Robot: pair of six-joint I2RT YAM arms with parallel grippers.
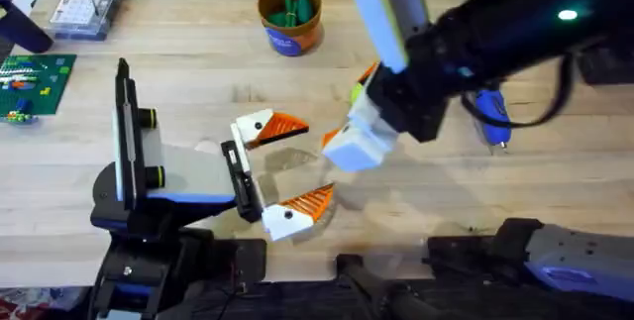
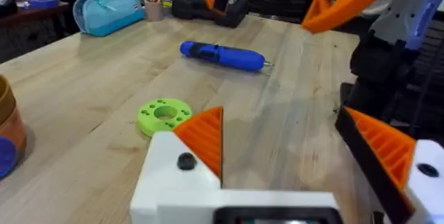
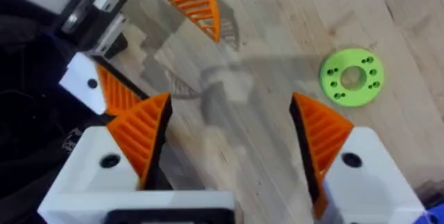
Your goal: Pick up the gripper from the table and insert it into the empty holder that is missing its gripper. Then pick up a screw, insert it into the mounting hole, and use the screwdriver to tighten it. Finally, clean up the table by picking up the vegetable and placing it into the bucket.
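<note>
Right pincer (image 3: 229, 148) released, fingers spread, above bare wooden surface (image 1: 198, 72). Left pincer (image 2: 298, 161) released too. Blue screwdriver (image 2: 222, 53) lying beyond green disc (image 2: 164, 115). Bucket (image 1: 289, 18) far side.

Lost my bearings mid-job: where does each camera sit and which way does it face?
Overhead: above the arms' bases, looking down and forward at the table; both arms show, left gripper and right gripper open.
Left wrist: low on the left arm, facing across the table to the screwdriver; its own fingers show.
Right wrist: on the right arm, facing down at the table and the left gripper; its own fingers show.
Shared: both wrist views hold the green disc; overhead and left wrist, the screwdriver.
</note>
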